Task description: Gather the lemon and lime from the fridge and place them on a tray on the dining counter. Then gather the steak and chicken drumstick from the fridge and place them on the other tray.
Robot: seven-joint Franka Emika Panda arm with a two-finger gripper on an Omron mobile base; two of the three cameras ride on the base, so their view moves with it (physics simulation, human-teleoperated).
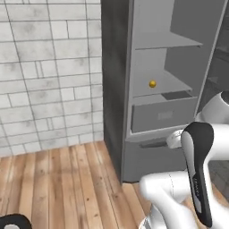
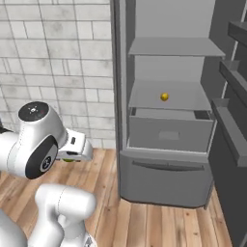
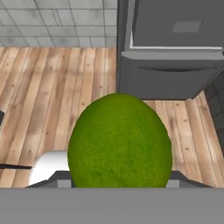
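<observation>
Gripper [image 2: 69,158] clamps the lime [image 3: 120,142], which sits right between the fingers, clear of the open fridge [image 2: 169,125]. Lemon [image 2: 164,97] sits on a fridge shelf, well ahead. Risk: the round lime could slip out if the arm swings fast toward the counter.

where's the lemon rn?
The lemon sits on the fridge's middle shelf, just above the drawer, in both base views.
</observation>
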